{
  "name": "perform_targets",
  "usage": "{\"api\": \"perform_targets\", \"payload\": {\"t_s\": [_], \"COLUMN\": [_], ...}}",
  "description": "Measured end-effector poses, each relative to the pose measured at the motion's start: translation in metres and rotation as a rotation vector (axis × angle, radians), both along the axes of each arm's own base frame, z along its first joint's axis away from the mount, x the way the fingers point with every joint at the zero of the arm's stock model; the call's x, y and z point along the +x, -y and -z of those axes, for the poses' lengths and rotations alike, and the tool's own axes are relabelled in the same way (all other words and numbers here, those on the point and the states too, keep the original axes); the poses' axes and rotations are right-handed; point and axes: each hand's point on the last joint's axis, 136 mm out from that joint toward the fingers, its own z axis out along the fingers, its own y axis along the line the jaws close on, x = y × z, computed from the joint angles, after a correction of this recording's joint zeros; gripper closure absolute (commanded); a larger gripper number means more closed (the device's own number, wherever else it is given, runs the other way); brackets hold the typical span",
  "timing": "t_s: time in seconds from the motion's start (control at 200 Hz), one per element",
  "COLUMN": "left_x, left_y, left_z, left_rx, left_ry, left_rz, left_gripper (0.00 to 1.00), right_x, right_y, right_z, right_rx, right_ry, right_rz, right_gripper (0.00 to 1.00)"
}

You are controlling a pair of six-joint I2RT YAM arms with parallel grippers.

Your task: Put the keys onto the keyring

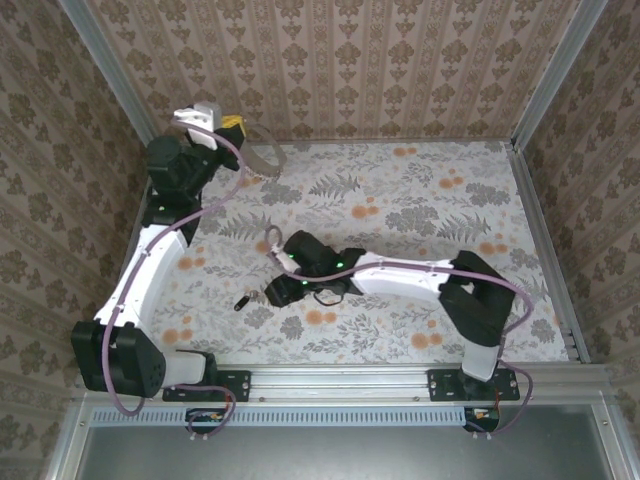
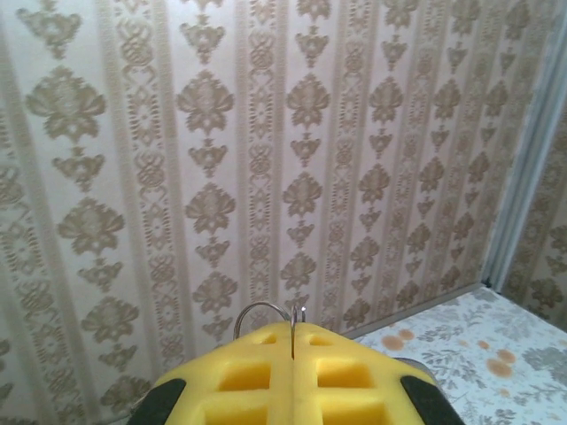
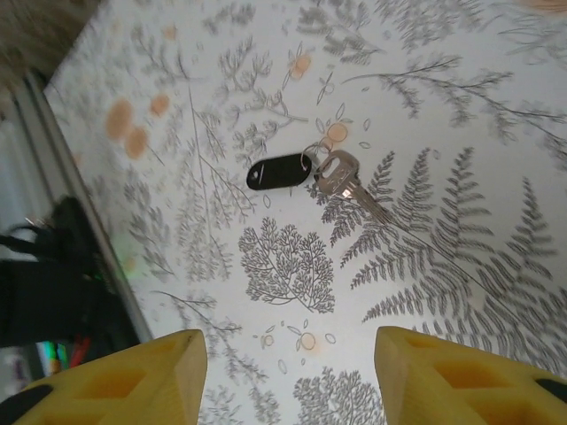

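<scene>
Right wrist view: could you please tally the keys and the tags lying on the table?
Key: 1
Black tag: 1
Total: 2

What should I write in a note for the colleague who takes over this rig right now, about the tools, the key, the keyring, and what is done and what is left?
Left tool: shut on the keyring, held up in the air near the far left corner.
Right tool: open and empty, above the key.
The key lies flat on the table, joined to a black tag.
Done: the keyring is picked up.
Left: grasp the key, bring it to the keyring and thread it on.
</scene>
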Motion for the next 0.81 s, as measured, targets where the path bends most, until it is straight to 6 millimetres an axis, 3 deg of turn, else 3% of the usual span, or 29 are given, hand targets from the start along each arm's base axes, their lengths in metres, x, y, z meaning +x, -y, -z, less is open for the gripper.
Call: {"api": "perform_targets", "payload": {"t_s": [0.36,0.805], "left_x": [0.013,0.017], "left_y": [-0.048,-0.079], "left_z": [0.004,0.002], "left_rx": [-0.044,-0.088], "left_ry": [-0.043,-0.061], "left_rz": [-0.106,-0.154], "left_gripper": [1.0,1.0], "right_x": [0.017,0.019], "right_y": [-0.04,-0.084], "right_z": [0.049,0.071], "right_rx": [-0.199,-0.28], "right_ry": [0.063,0.112], "right_rz": [-0.132,-0.246], "right_gripper": [0.41,0.4]}}
